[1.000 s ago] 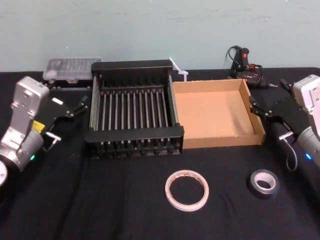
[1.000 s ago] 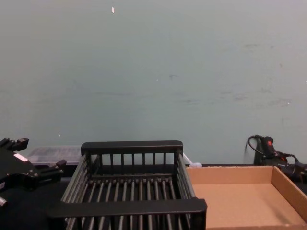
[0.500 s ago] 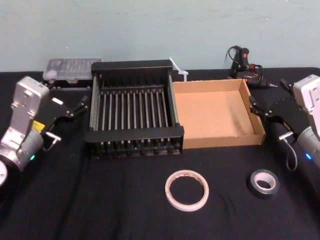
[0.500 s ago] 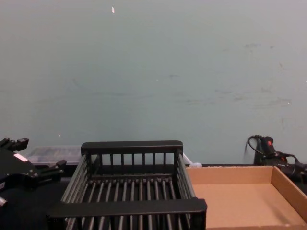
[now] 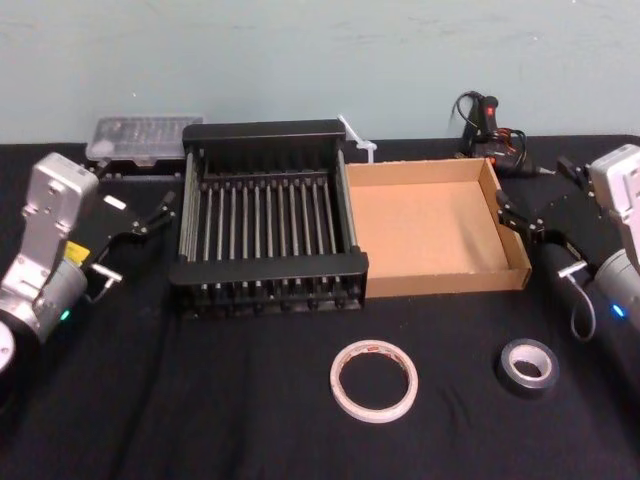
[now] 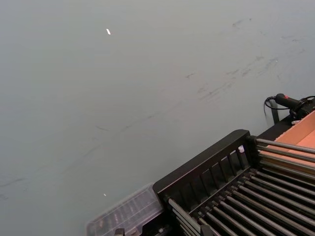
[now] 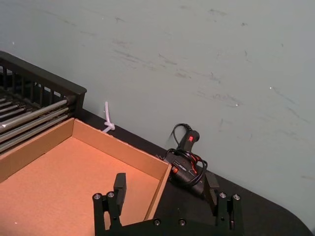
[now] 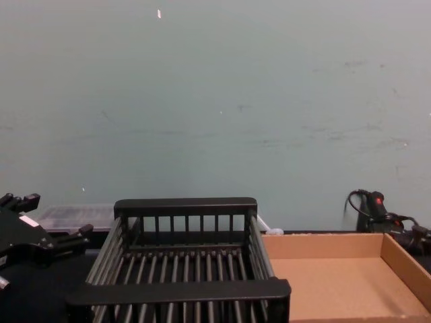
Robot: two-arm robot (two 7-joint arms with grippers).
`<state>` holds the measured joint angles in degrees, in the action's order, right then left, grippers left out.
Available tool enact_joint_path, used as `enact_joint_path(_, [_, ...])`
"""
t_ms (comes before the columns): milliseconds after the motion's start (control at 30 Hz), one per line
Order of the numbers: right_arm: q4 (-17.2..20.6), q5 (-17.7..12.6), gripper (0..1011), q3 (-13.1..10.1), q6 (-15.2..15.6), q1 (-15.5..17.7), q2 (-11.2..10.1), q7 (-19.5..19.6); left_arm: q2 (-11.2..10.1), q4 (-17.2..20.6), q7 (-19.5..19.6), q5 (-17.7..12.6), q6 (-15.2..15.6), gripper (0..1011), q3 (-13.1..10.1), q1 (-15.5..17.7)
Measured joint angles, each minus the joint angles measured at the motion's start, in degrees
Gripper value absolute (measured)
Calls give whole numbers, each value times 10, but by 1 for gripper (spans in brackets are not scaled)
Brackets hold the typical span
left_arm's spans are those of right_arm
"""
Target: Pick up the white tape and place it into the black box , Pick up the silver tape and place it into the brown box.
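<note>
Black cloth covers the table [image 5: 200,400]. At far left the left gripper [image 5: 158,212] hovers just beside the black box [image 5: 265,130], fingers apart and holding nothing. That box, slatted bars under a thick solid rim, stands right against the shallow cardboard brown box [image 5: 445,283]. Open cloth lies nearer the robot, and on it the white tape [image 5: 374,415], a thin flat ring, and further right the thicker silver tape [image 5: 525,390]. The right gripper [image 5: 517,215] hangs wide open and empty by the brown box's right wall, well apart from the silver tape.

White tape [image 5: 340,386], red-orange marks; grey-silver tape [image 5: 510,376], pale core; black slatted box [image 5: 270,268]; brown box [image 5: 425,225].
</note>
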<state>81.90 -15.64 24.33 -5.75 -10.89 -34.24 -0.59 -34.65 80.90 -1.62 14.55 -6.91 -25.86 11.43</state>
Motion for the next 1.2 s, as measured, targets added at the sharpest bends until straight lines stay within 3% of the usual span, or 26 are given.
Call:
enact_joint_path(233, [38, -28, 1002, -26, 24, 25, -11, -18, 0, 0, 0, 0, 0, 1001, 0, 0])
enact_joint_path(433, [96, -70, 1002, -63, 56, 69, -39, -43, 0, 0, 0, 0, 0, 1001, 0, 0])
enact_joint_path(600, [160, -121, 1002, -112, 91, 128, -72, -67, 0, 0, 0, 0, 0, 1001, 0, 0])
enact_joint_path(767, [201, -147, 1002, -149, 115, 178, -92, -70, 0, 0, 0, 0, 0, 1002, 0, 0])
enact_joint_path(1033, [257, -170, 1002, -196, 154, 260, -123, -85, 0, 0, 0, 0, 0, 1001, 0, 0])
enact_joint_path(1200, [274, -177, 1002, -209, 172, 289, -132, -97, 0, 0, 0, 0, 0, 1001, 0, 0])
